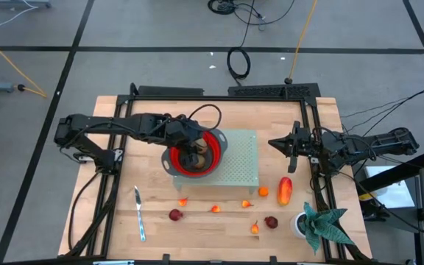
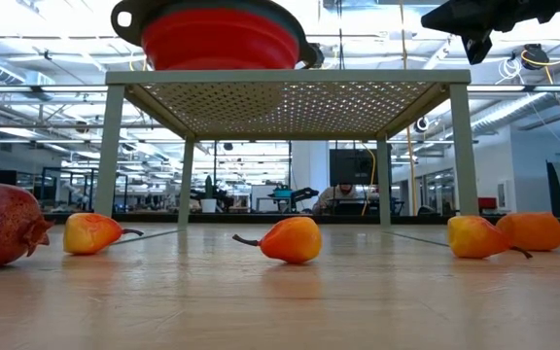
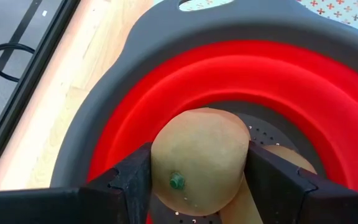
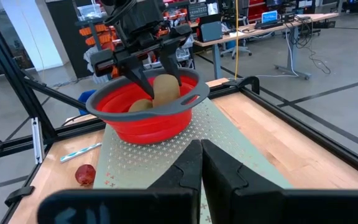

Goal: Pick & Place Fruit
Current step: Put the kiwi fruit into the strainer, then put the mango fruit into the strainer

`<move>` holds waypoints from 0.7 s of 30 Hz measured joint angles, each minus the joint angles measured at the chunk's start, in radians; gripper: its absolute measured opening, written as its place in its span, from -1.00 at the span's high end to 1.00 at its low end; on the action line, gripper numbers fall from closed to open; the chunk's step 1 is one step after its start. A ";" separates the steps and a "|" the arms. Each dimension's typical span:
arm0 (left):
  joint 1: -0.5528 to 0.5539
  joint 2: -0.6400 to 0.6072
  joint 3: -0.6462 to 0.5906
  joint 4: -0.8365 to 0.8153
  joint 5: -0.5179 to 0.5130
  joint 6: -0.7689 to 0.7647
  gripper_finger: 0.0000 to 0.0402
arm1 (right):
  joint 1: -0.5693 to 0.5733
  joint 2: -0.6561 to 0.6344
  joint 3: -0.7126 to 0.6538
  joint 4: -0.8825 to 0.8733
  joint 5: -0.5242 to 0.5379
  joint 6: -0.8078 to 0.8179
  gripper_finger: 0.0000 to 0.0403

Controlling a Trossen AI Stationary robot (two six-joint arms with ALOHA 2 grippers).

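Kiwi, tan-brown, oval, with a small green stem dot, sits in the bowl between the left hand's open fingers.

Knife, potted plant, perforated stand

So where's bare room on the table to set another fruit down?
Free: the rack right of the red bowl, and bare table left of the knife. Crowded: the front strip between the dark red fruit and the plant.
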 joint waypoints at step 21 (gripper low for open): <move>-0.001 -0.029 0.104 -0.086 -0.006 0.052 -0.43 | 0.000 0.000 0.000 0.000 -0.003 -0.002 0.99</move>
